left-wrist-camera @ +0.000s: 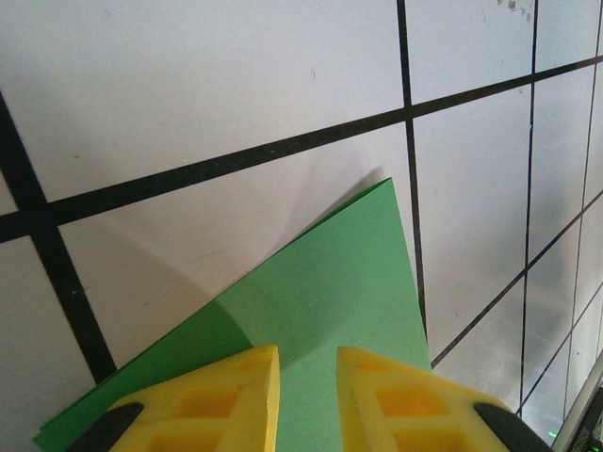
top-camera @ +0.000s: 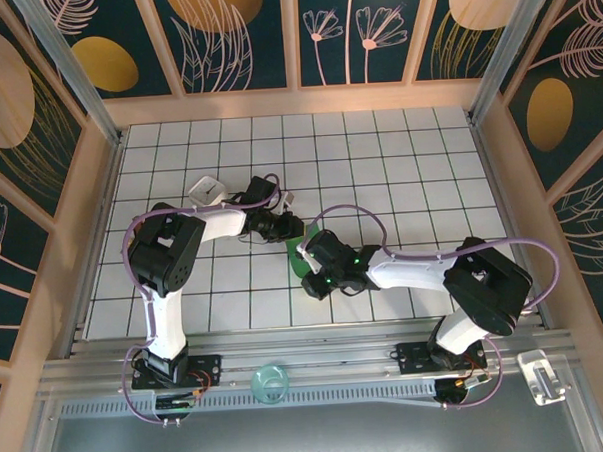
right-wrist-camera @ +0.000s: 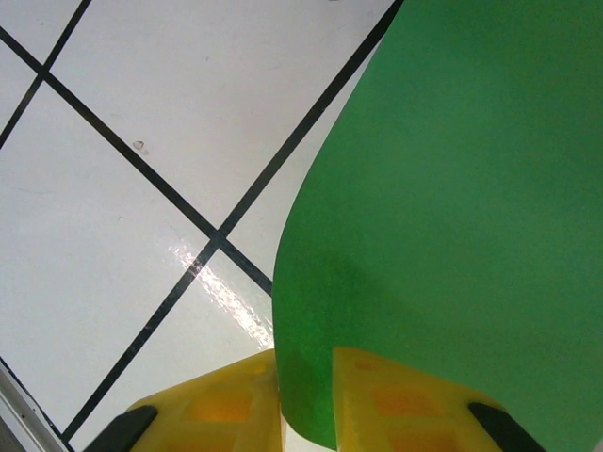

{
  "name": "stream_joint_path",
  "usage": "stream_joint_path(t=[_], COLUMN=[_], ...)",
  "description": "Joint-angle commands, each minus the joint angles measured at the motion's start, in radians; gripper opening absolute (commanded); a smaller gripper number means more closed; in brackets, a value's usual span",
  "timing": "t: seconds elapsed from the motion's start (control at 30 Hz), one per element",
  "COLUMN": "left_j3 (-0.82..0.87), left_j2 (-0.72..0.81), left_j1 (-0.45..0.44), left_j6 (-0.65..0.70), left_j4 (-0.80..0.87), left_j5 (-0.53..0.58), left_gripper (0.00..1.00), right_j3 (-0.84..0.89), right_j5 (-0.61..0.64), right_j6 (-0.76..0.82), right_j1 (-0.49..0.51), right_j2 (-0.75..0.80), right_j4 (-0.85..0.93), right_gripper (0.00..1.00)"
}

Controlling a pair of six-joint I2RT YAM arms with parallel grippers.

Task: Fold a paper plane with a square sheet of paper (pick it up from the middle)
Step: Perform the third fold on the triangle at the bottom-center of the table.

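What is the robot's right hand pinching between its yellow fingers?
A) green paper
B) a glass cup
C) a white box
A: in the right wrist view, the green sheet of paper runs down into the narrow gap of the right gripper, between its yellow fingers.

From above, the square sheet of paper (top-camera: 297,262) is just a green sliver, the rest tucked under both wrists. On the left wrist camera its near part drops off the bottom edge behind the left claw (left-wrist-camera: 308,400), grip unclear. On the right wrist camera it runs off top and right.
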State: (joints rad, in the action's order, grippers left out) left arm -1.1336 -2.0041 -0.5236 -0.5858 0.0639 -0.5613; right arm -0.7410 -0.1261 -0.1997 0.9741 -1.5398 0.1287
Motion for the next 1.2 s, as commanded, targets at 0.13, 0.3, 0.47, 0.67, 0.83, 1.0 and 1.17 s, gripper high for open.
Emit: stream_joint_path(t=[0.13, 0.3, 0.47, 0.67, 0.83, 1.0, 1.17], left_j3=[0.008, -0.006, -0.012, -0.02, -0.029, -0.032, -0.032], left_j2=[-0.078, -0.08, -0.084, -0.091, -0.096, -0.098, -0.098], left_j1=[-0.008, -0.02, -0.035, -0.036, -0.036, -0.037, -0.037], left_j6=[0.062, 0.078, 0.082, 0.085, 0.09, 0.097, 0.101], left_j4=[0.096, 0.103, 0.105, 0.111, 0.12, 0.126, 0.131], left_j5=[0.034, 0.022, 0.017, 0.023, 0.025, 0.032, 0.041], left_gripper=[0.24, 0.24, 0.24, 0.24, 0.24, 0.25, 0.26], right_j3=[-0.008, -0.017, -0.035, -0.048, -0.033, -0.013, 0.033], right_j5=[-0.026, -0.052, -0.077, -0.091, -0.126, -0.19, -0.256], right_j6=[0.016, 0.009, 0.013, 0.028, 0.025, -0.001, -0.041], right_j1=[-0.007, -0.011, -0.029, -0.063, -0.094, -0.138, -0.196], right_j2=[0.027, 0.026, 0.014, 0.013, 0.023, 0.032, 0.059], right_j4=[-0.021, -0.026, -0.031, -0.021, -0.033, -0.072, -0.117], right_gripper=[0.08, 0.07, 0.07, 0.09, 0.08, 0.05, 0.02])
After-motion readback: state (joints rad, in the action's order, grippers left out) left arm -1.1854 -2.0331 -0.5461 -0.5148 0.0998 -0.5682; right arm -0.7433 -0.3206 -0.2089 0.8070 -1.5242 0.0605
